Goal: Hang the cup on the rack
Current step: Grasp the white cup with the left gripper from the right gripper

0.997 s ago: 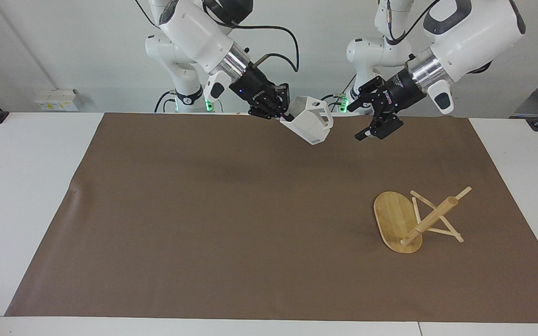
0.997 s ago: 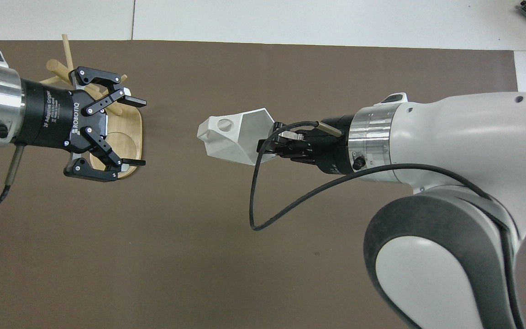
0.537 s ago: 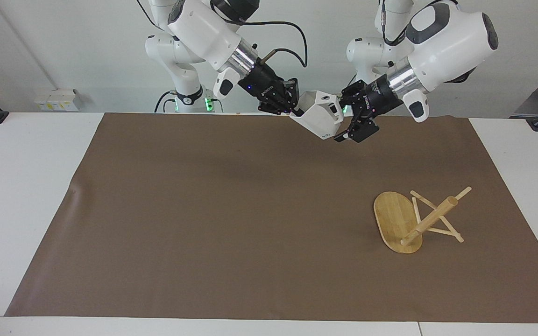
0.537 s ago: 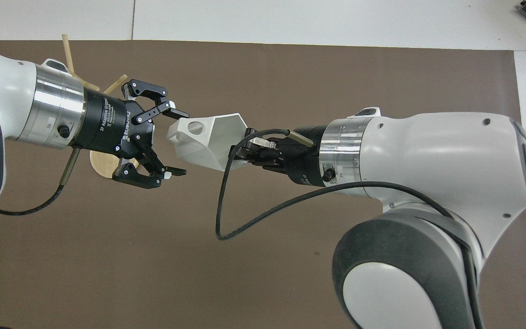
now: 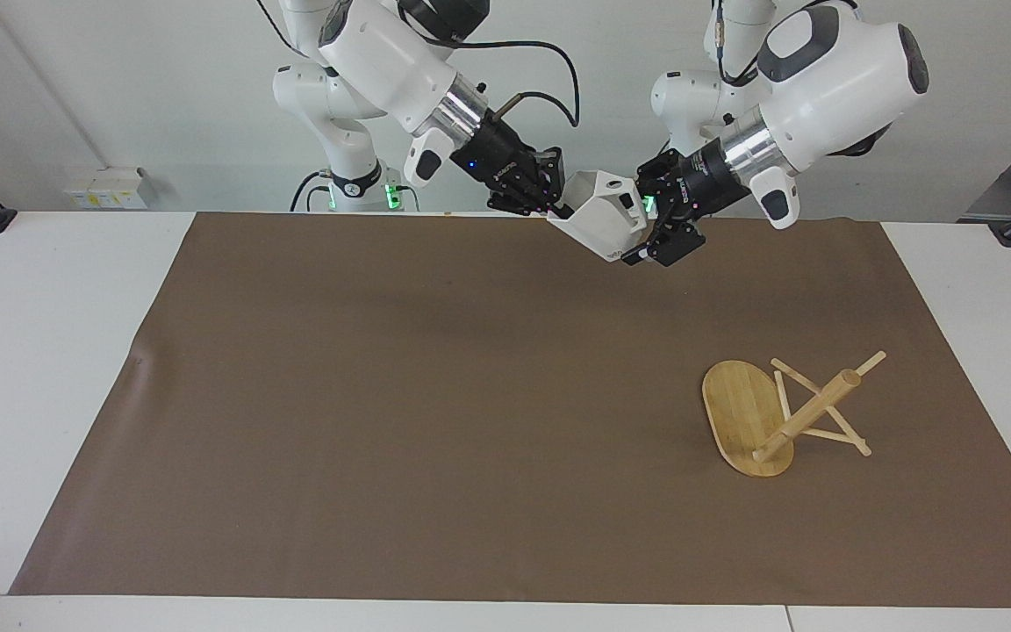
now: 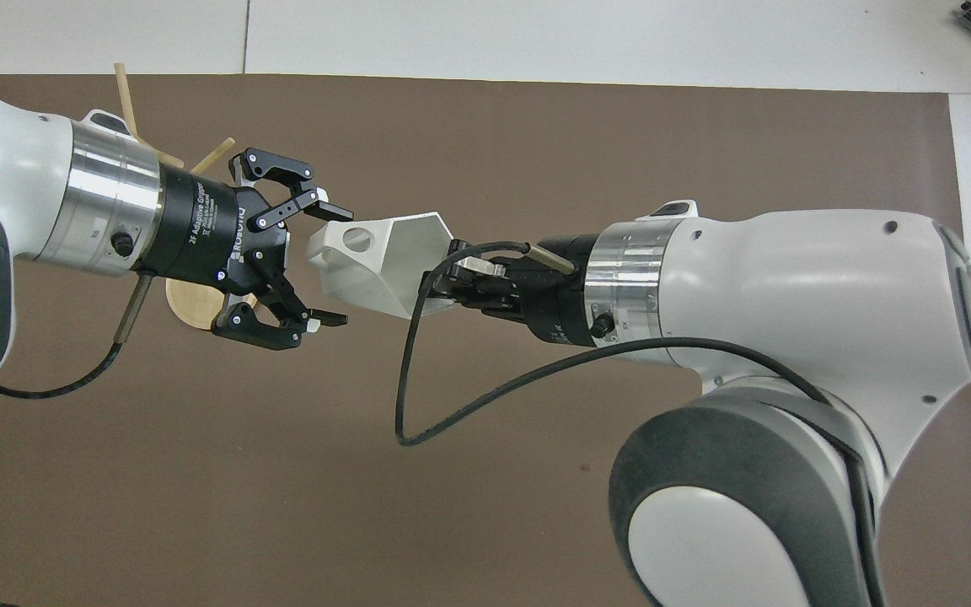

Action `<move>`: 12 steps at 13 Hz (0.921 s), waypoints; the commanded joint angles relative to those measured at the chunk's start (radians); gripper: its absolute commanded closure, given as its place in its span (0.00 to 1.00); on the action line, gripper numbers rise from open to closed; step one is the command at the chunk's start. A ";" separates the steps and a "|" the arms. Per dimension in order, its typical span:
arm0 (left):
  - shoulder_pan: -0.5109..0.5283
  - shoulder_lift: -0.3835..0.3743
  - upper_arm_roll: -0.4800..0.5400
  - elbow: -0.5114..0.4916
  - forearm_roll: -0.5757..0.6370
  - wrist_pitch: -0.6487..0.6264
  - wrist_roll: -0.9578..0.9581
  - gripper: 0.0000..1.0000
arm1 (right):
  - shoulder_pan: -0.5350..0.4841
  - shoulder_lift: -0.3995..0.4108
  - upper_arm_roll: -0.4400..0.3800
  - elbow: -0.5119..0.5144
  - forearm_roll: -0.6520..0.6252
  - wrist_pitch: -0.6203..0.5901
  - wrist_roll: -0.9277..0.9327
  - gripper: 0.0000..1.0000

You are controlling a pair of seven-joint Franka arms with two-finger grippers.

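A mid-air handover looks under way over the middle of the mat. The right gripper [image 5: 555,209] is clenched on the cup [image 5: 604,224] by its rim — it should hold until the spread left gripper [image 6: 324,262] closes, seemingly straddling the cup's handle end. The rack [image 5: 785,415] stands upright, toward the left arm's end.

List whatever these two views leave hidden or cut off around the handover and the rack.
- Overhead view: most of the rack is hidden under the left gripper and its arm.
- Facing view: the cup hides whether the left gripper's fingers touch it.
- Both views: the right gripper covers the wall of the cup that it grips.
- Overhead view: both arms are cut off by the edges.
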 commanded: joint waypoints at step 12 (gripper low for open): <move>-0.006 -0.029 0.016 -0.035 -0.016 0.003 -0.015 1.00 | -0.005 -0.009 0.008 -0.013 0.030 0.024 0.011 1.00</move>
